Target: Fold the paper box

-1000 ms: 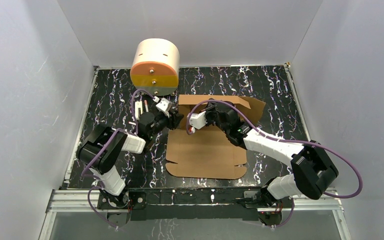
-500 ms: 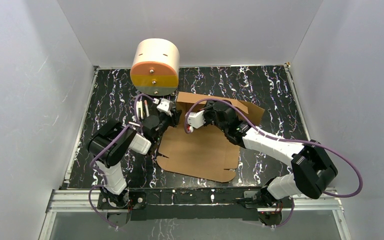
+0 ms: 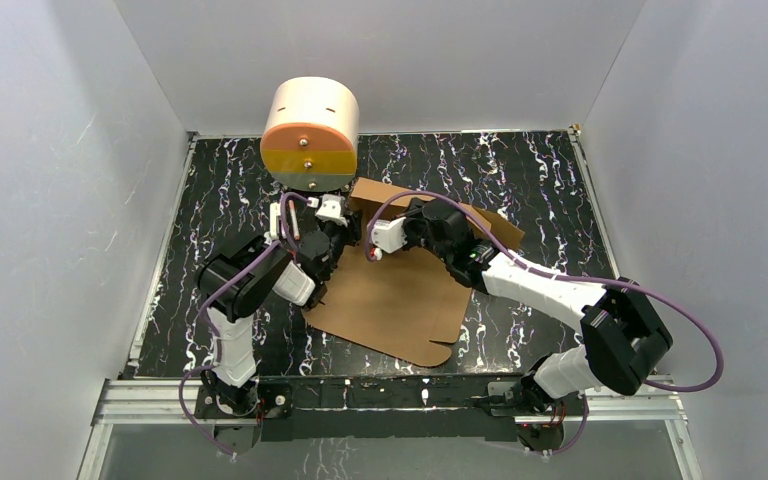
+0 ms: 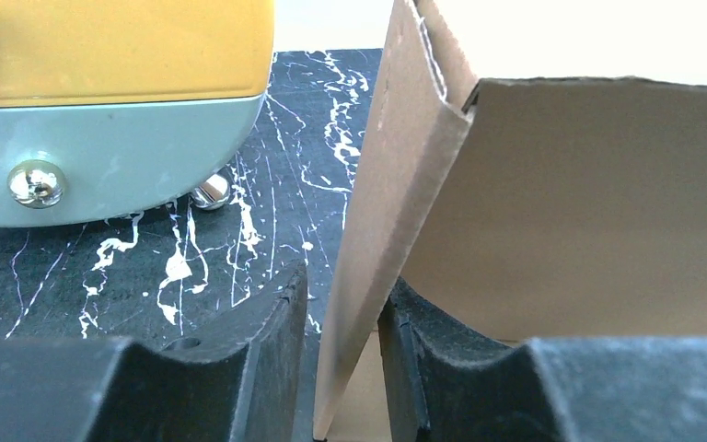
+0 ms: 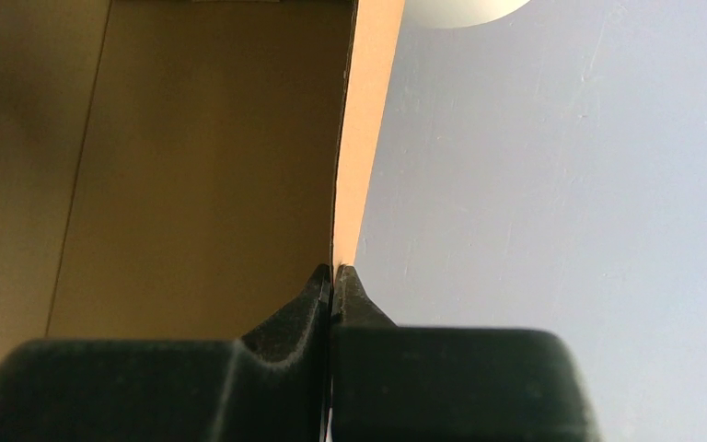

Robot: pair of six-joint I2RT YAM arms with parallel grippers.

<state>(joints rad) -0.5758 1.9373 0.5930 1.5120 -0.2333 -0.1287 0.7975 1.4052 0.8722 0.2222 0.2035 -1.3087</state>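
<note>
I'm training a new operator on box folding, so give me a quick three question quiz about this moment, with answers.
1. True or false: the right tool is pinched shut on an edge of the paper box.
2. Which thing stands at the far left of the table, behind the left tool? A) cream cylinder B) metal tray C) blue bin
3. What passes between the left tool's fingers?

Key: 1 true. 2 A, the cream cylinder. 3 A raised cardboard flap of the box, in the gap between the fingers, which are not fully closed.

Robot lab test cell, plain white enclosure walls [image 3: 80, 180], black marbled tabletop [image 3: 520, 170], aluminium base rail [image 3: 390, 395]
</note>
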